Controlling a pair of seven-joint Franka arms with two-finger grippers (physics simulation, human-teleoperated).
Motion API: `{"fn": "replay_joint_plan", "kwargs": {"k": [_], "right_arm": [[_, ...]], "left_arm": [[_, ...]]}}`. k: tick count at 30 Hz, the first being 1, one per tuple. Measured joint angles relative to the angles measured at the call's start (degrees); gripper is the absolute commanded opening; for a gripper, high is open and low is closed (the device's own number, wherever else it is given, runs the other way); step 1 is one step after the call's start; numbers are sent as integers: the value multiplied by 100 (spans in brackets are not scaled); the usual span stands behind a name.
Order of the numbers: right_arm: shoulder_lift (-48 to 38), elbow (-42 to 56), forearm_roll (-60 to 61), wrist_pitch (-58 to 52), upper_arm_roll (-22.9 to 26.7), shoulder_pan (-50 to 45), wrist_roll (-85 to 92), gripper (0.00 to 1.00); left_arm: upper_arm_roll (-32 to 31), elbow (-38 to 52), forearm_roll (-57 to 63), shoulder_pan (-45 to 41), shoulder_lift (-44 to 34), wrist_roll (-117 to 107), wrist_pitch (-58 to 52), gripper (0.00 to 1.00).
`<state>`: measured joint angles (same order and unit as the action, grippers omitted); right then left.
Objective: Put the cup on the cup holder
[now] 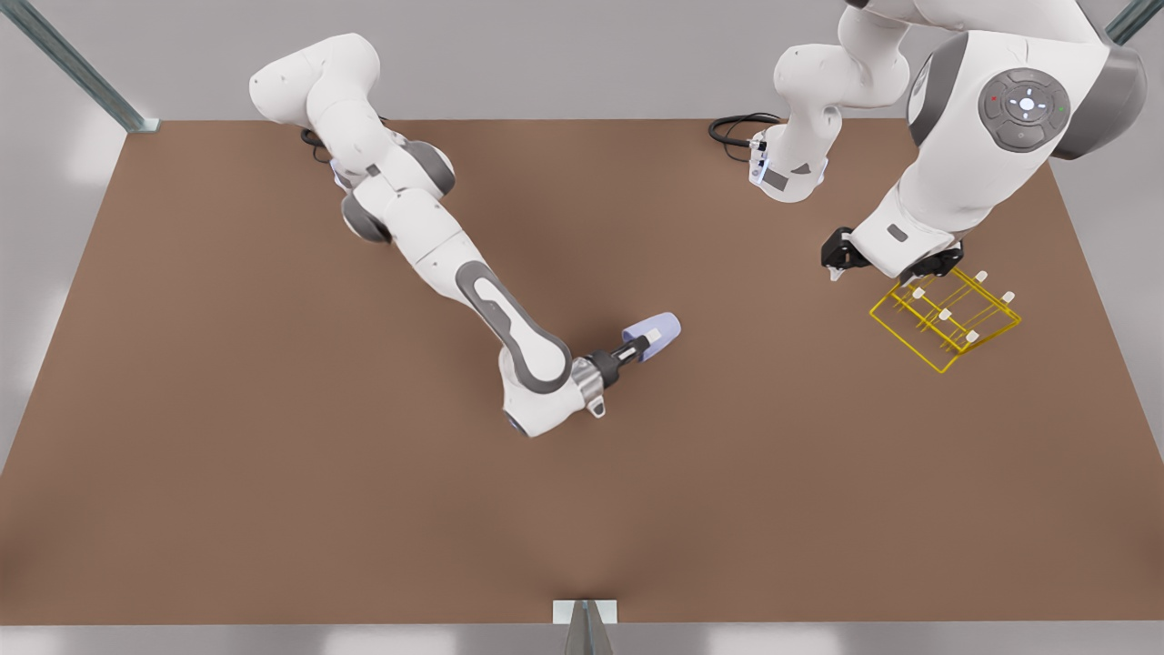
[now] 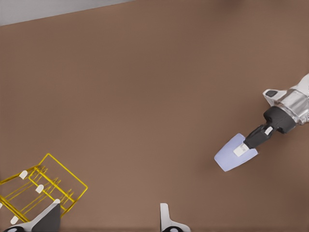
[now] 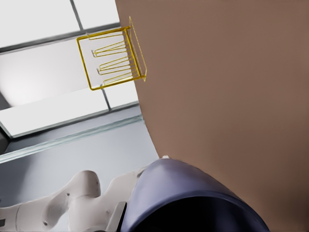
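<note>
The lavender-blue cup (image 1: 661, 333) is held on its side near the middle of the brown table, with my right gripper (image 1: 640, 345) shut on its wall. From the left wrist view, the cup (image 2: 231, 155) and the right gripper (image 2: 249, 144) show farther off. The cup (image 3: 193, 198) looms close in the right wrist view. The yellow wire cup holder (image 1: 946, 318) with white-tipped pegs stands upright at the front view's right. My left gripper (image 1: 887, 271) hovers open at its far edge, its fingers (image 2: 48, 217) spread wide beside the cup holder (image 2: 43, 191). The cup holder (image 3: 112, 58) shows far off in the right wrist view.
The brown table (image 1: 273, 500) spreads wide between cup and rack. A black cable (image 1: 737, 132) loops at the back edge by the arm base. Metal posts (image 1: 82, 68) stand at the table's back corners, and another (image 1: 585, 628) at the front edge.
</note>
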<state>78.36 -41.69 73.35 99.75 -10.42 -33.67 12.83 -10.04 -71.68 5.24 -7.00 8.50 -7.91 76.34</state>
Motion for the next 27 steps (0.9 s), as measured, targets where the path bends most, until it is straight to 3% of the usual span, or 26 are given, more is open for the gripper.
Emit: {"fn": "replay_joint_plan", "kwargs": {"k": [14, 15, 16, 17, 18, 23, 27], "right_arm": [[-3, 0, 19, 346, 577, -328, 730, 27], [-3, 0, 17, 360, 592, -336, 763, 34], [-3, 1, 15, 373, 600, -344, 793, 56], [-3, -5, 14, 383, 604, -344, 819, 83], [-10, -18, 9, 392, 631, -339, 847, 100], [-208, -255, -247, 138, 879, 212, 1077, 100], [-853, -325, -1243, -490, 886, 1187, 1272, 100]], "left_arm": [[5, -5, 5, -32, 48, -14, 8, 100], [4, -6, 4, -39, 51, -15, 9, 100], [5, -6, 3, -43, 52, -16, 10, 100], [5, -6, 3, -43, 52, -16, 11, 100], [4, -5, 3, -41, 53, -17, 12, 100], [2, 4, -14, -307, 205, -21, 167, 100], [-5, 42, -367, -1441, 1333, 178, 829, 100]]}}
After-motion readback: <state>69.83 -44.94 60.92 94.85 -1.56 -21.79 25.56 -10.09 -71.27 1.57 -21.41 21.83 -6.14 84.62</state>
